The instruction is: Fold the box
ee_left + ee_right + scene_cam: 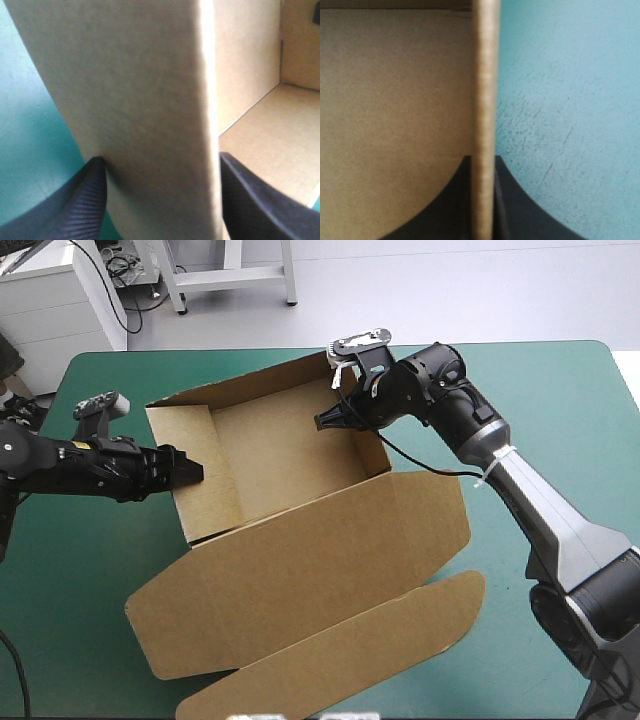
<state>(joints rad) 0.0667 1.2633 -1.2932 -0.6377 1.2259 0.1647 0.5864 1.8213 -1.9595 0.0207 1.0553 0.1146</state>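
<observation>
The box [300,560] stands mid-bench [560,390] as an open tray, its lid flat toward the near edge. The left gripper [192,468] has its fingers [85,200] apart, one on each side of the left wall. The right gripper [328,421] has its fingers [520,210] pinched tight on the right wall near the far corner.

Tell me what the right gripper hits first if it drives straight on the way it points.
The wall of the box, which the right gripper clamps, runs straight ahead between its fingers. Beyond it probably the teal-green table, but depth is unclear.
</observation>
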